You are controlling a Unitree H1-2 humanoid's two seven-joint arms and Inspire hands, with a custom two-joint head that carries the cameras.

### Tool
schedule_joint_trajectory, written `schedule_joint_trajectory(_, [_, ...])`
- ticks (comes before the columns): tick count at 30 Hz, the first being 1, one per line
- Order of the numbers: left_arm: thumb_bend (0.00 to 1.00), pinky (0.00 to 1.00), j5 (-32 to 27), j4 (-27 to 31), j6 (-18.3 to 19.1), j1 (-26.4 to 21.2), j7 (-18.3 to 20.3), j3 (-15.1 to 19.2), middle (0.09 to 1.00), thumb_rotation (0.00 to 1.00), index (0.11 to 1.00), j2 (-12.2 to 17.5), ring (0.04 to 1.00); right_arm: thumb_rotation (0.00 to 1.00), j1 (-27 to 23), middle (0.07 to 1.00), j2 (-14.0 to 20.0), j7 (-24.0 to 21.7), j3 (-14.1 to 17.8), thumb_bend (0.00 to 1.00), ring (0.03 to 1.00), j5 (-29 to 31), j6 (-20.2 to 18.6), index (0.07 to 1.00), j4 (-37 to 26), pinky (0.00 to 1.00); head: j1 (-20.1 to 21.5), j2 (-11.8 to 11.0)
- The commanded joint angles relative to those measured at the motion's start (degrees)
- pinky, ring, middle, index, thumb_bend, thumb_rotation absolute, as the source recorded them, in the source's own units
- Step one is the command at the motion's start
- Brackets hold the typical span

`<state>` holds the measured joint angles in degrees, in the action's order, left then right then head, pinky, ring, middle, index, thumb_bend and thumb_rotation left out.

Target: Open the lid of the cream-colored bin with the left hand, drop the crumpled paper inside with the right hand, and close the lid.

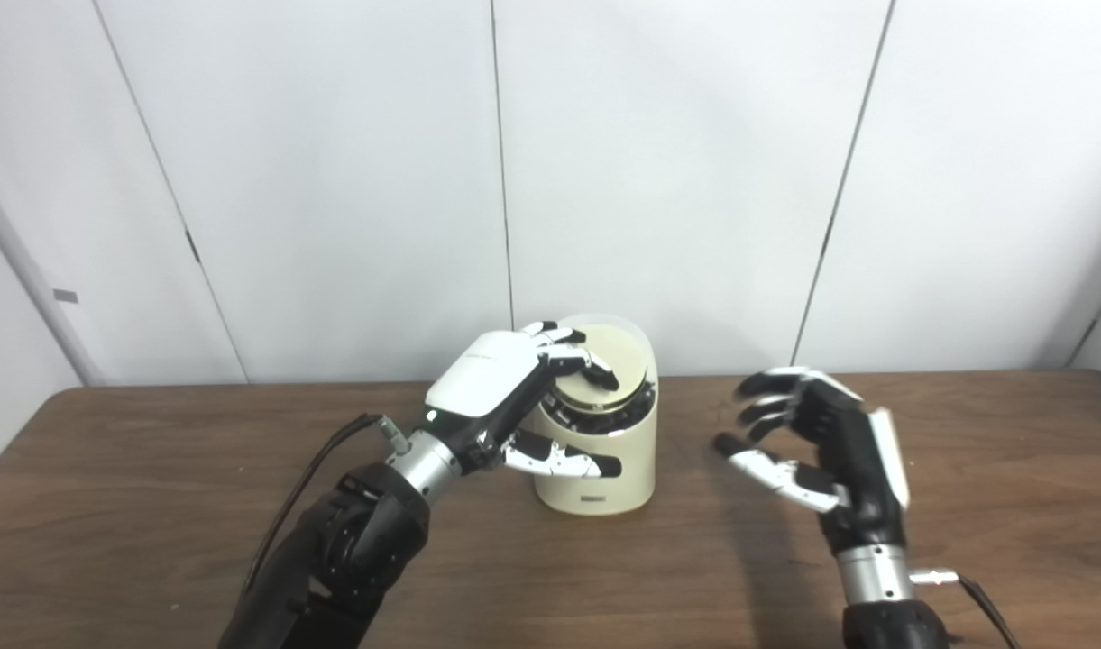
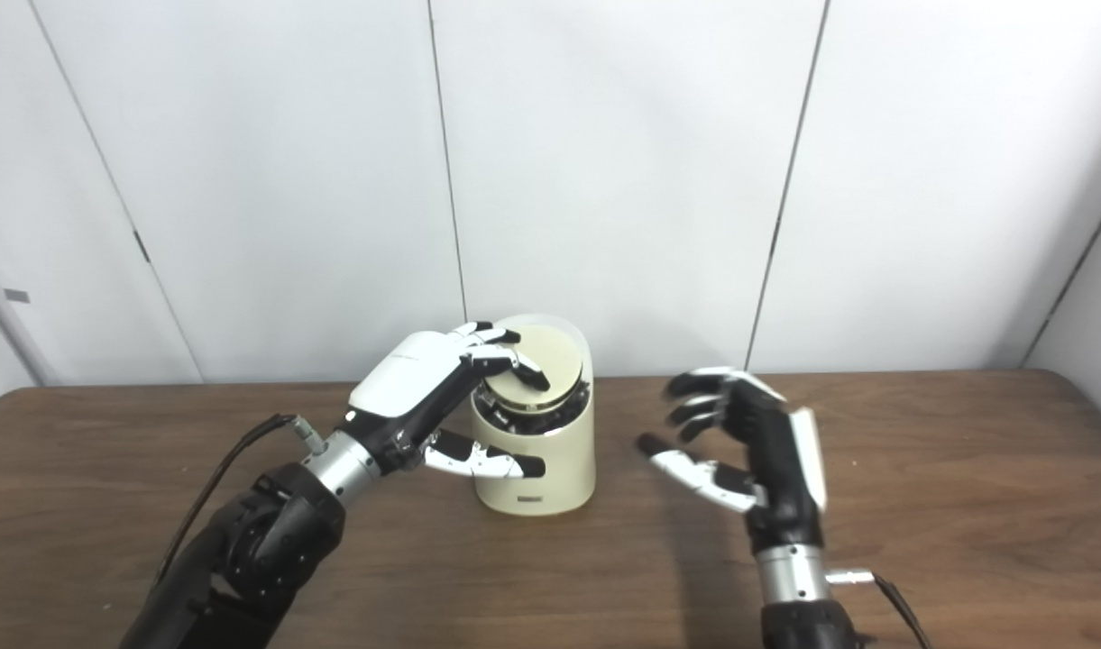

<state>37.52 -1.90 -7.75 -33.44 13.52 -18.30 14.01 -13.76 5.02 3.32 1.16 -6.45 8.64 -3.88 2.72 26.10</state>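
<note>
Bin: the cream-colored bin point(image 1: 595, 469) stands upright on the brown worktop point(image 1: 153, 469), near the back edge and a little left of the middle, close to the white panelled wall point(image 1: 334, 180).
Lid: the round lid point(image 1: 609, 361) sits tilted in the bin's top, its near side raised, so a dark gap shows beneath it along the front of the rim.
Left hand: the left hand point(image 1: 500, 397) reaches in from the left, over the bin's top. Its fingers point(image 1: 591, 365) lie curled on the lid's surface, touching it, while the thumb stretches across the front of the bin's wall below the rim. It presses rather than clasps; nothing is held in it.
Right hand: the right hand point(image 2: 748, 451) hovers above the worktop to the right of the bin, apart from it, palm turned toward the bin. Its fingers are spread and loosely curved, with nothing between them.
Crumpled paper: from where I stand I cannot see it, neither in the hand nor on the worktop.
</note>
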Motion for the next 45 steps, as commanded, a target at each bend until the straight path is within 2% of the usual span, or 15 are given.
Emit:
schedule_joint_trajectory(1, [0.79, 0.97, -0.3, 0.9, -0.2, -2.1, -0.8, 0.7, 0.725, 0.44, 0.723, 0.1, 0.899, 0.00, -1.4, 0.433, 1.2, -1.9, -0.7, 0.52, 0.316, -0.2, -1.7, 0.513, -2.3, 0.26, 0.0, 0.0])
schedule_joint_trajectory(6, [0.79, 0.99, -0.2, 1.0, -0.3, -2.1, -1.0, 0.7, 0.727, 0.43, 0.720, 0.0, 0.899, 0.00, -1.2, 0.434, 2.3, -3.6, -1.7, 0.52, 0.319, -1.4, -5.1, 0.514, -4.0, 0.25, 0.1, 0.1])
schedule_joint_trajectory(11, [0.79, 0.98, -0.2, 0.8, -0.6, -2.2, -1.3, 0.6, 0.725, 0.44, 0.719, 0.0, 0.899, 0.00, -0.9, 0.494, 1.5, -2.6, -0.9, 0.53, 0.474, -1.5, -5.6, 0.489, -4.1, 0.39, 0.1, 0.1])
schedule_joint_trajectory(13, [0.79, 0.99, -0.2, 0.8, -0.5, -2.3, -1.2, 0.6, 0.726, 0.44, 0.721, 0.0, 0.901, 0.15, -0.8, 0.731, 1.0, -1.6, -0.1, 0.72, 0.613, -1.3, -5.3, 0.707, -3.2, 0.49, 0.1, 0.1])
schedule_joint_trajectory(16, [0.79, 1.00, 0.1, 0.9, -0.3, -2.2, -1.1, 0.6, 0.727, 0.45, 0.722, 0.0, 0.902, 0.25, -1.5, 0.864, 0.3, 0.4, 2.2, 0.83, 0.755, 0.9, 0.0, 0.837, 2.1, 0.64, 0.1, 0.1])
schedule_joint_trajectory(18, [0.79, 0.99, 0.2, 1.0, -0.2, -2.3, -1.0, 0.6, 0.726, 0.45, 0.723, 0.1, 0.903, 0.31, -2.4, 0.928, -0.7, 1.3, 3.8, 0.88, 0.832, 3.4, 3.7, 0.907, 5.0, 0.73, 0.1, 0.3])
schedule_joint_trajectory(20, [0.79, 0.98, 0.1, 1.0, -0.2, -2.3, -1.0, 0.6, 0.726, 0.45, 0.723, 0.1, 0.904, 0.37, -2.9, 0.985, -2.2, 2.0, 4.8, 0.90, 0.925, 5.3, 3.9, 0.981, 4.9, 0.79, 0.1, 0.3])
schedule_joint_trajectory(24, [0.79, 0.98, 0.2, 1.1, -0.1, -2.3, -0.9, 0.6, 0.728, 0.45, 0.723, 0.1, 0.903, 0.44, -2.9, 1.000, -3.0, 2.1, 4.7, 0.93, 0.994, 5.8, 2.1, 1.000, 3.6, 0.88, 0.1, 0.3])
schedule_joint_trajectory(28, [0.80, 0.99, 0.2, 1.1, 0.0, -2.3, -0.9, 0.7, 0.727, 0.44, 0.722, 0.0, 0.903, 0.41, -2.7, 1.000, -1.9, 0.5, 3.5, 0.94, 0.962, 5.5, 1.5, 1.000, 3.9, 0.81, 0.1, 0.3])
schedule_joint_trajectory(31, [0.80, 0.98, 0.0, 1.2, 0.1, -2.2, -0.8, 0.7, 0.725, 0.43, 0.721, -0.1, 0.903, 0.42, -2.3, 1.000, 1.3, -3.6, 1.5, 0.92, 0.944, 6.1, 2.7, 1.000, 5.2, 0.84, 0.0, 0.5])
schedule_joint_trajectory(32, [0.79, 0.98, 0.0, 1.3, 0.2, -2.2, -0.8, 0.7, 0.725, 0.43, 0.722, 0.0, 0.904, 0.41, -2.1, 0.997, 2.4, -5.4, 0.8, 0.91, 0.907, 6.7, 2.1, 0.982, 4.3, 0.80, 0.0, 0.5])
schedule_joint_trajectory(35, [0.79, 0.98, 0.1, 1.5, 0.5, -2.2, -0.5, 0.7, 0.728, 0.43, 0.724, 0.0, 0.906, 0.27, -1.1, 0.799, 4.4, -9.2, -1.6, 0.81, 0.661, 7.4, -3.6, 0.739, -2.5, 0.54, 0.0, 0.5])
schedule_joint_trajectory(38, [0.79, 0.97, 0.0, 1.7, 0.6, -2.2, -0.3, 0.8, 0.729, 0.43, 0.725, 0.0, 0.907, 0.14, -0.9, 0.650, 4.9, -10.4, -2.5, 0.75, 0.521, 7.5, -5.5, 0.655, -4.8, 0.43, 0.0, 0.6])
schedule_joint_trajectory(41, [0.79, 0.96, -0.1, 1.5, 0.3, -2.2, -0.5, 0.9, 0.729, 0.42, 0.723, 0.1, 0.905, 0.07, -0.9, 0.641, 4.7, -9.8, -2.4, 0.71, 0.498, 6.5, -5.5, 0.661, -4.8, 0.42, 0.0, 0.6])
schedule_joint_trajectory(45, [0.79, 0.98, 0.0, 1.2, 0.4, -2.5, -0.3, 0.9, 0.734, 0.43, 0.727, 0.2, 0.911, 0.03, -1.0, 0.654, 3.9, -9.2, -1.7, 0.69, 0.498, 6.4, -5.1, 0.665, -4.4, 0.42, -0.1, 0.6])
